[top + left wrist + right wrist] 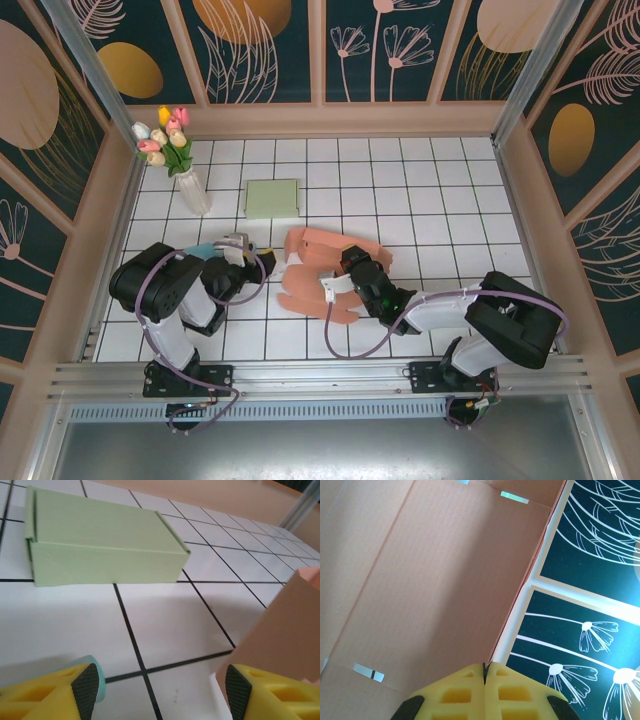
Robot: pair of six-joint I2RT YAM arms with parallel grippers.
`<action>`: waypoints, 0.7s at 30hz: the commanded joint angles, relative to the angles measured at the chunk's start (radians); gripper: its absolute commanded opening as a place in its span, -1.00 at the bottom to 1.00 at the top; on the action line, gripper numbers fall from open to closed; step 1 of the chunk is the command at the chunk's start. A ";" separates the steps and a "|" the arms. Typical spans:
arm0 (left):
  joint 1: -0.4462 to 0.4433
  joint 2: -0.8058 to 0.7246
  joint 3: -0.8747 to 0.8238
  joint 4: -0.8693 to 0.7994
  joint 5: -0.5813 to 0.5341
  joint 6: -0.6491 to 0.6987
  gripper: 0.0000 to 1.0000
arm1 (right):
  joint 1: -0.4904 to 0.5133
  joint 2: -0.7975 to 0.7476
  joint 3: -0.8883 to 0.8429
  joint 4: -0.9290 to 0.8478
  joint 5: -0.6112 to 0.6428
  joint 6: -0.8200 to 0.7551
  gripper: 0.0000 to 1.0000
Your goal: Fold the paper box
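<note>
From the top camera I see the pink box point(315, 262), still a flat sheet with flaps partly raised, lying mid-table between the two arms. The left gripper point(265, 262) sits at its left edge and the right gripper point(350, 265) rests over its right half. A green box point(271, 198) lies farther back, and a vase point(190, 185) of tulips stands to its left.

On the left wrist camera, the left gripper point(162, 690) is spread wide over the table point(165, 625). A raised pink box point(285, 630) panel is just beside its right fingertip point(239, 687), and the green box point(100, 540) is ahead.

On the right wrist camera, the right gripper point(484, 672) is pinched closed on the edge of the pink box point(430, 580).
</note>
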 commanded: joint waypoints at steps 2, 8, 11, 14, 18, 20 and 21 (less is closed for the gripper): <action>0.006 0.022 0.080 -0.036 0.019 -0.024 0.40 | -0.001 0.005 -0.015 -0.079 0.001 0.010 -1.00; 0.007 0.080 0.149 -0.033 0.211 0.009 0.41 | -0.002 0.004 -0.011 -0.089 -0.001 0.017 -1.00; 0.006 0.114 0.175 -0.054 0.262 0.039 0.41 | -0.002 0.002 -0.009 -0.092 -0.002 0.021 -1.00; 0.006 0.140 0.179 -0.034 0.324 0.049 0.41 | -0.002 -0.001 -0.009 -0.105 -0.002 0.030 -1.00; 0.005 0.163 0.184 -0.004 0.390 0.041 0.43 | -0.002 0.003 -0.005 -0.108 -0.003 0.032 -1.00; 0.005 0.169 0.194 -0.007 0.408 0.039 0.43 | -0.002 0.008 -0.003 -0.106 -0.003 0.034 -1.00; 0.005 0.172 0.200 -0.011 0.419 0.039 0.43 | -0.002 0.010 -0.003 -0.107 -0.003 0.034 -1.00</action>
